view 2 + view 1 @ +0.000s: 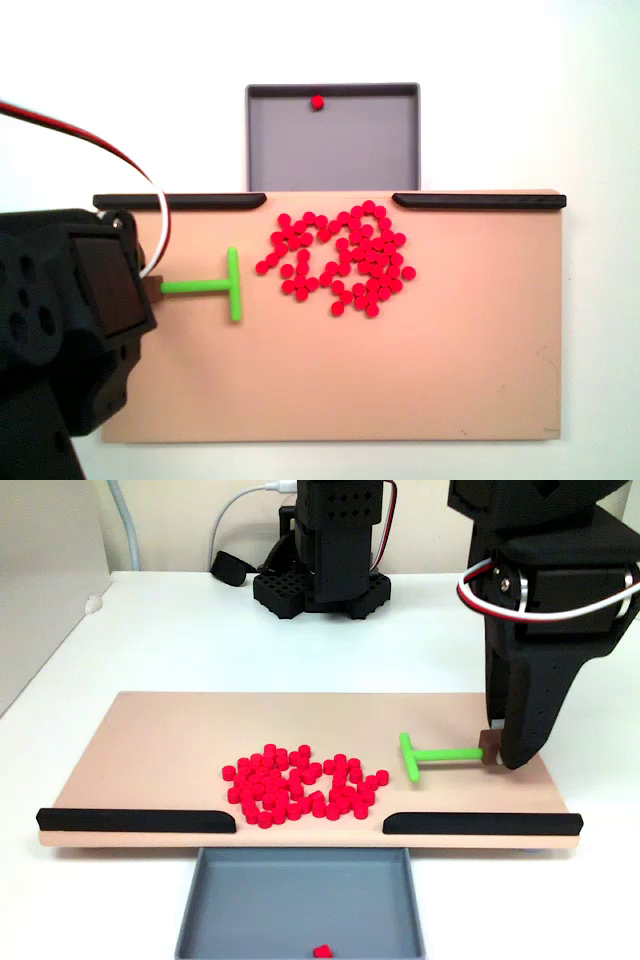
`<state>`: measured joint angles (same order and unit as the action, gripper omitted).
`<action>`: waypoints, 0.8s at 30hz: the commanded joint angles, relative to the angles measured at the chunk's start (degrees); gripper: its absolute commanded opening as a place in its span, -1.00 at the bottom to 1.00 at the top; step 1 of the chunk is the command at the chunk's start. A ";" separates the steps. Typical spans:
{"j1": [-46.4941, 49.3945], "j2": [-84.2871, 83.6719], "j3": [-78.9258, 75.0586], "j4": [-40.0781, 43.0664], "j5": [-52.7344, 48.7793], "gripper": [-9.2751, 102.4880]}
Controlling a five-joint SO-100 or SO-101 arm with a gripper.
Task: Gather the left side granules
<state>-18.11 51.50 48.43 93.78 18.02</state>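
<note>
Claw (497,758) clamped on green T-stick (432,753) stem end — granules (303,784) clustered mid-board, near crossbar, apart.

My pincer (497,761) is matt black plastic, faintly ribbed. The granules (300,783) look like smooth bright red plastic, and beside them the stick (432,753) is smooth green plastic. Under them the board (400,380) is matt and pale pinkish-tan, its rails (135,821) dull black. Next to the board, the tray (300,900) is matt grey.
</note>
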 commanded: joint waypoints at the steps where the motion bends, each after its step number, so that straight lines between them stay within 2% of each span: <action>1: 0.18 0.62 -1.85 -0.09 -0.70 -0.84; 24: 1.58 0.09 -1.85 -0.70 -2.46 -0.84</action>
<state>-17.40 51.24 48.43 93.25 15.91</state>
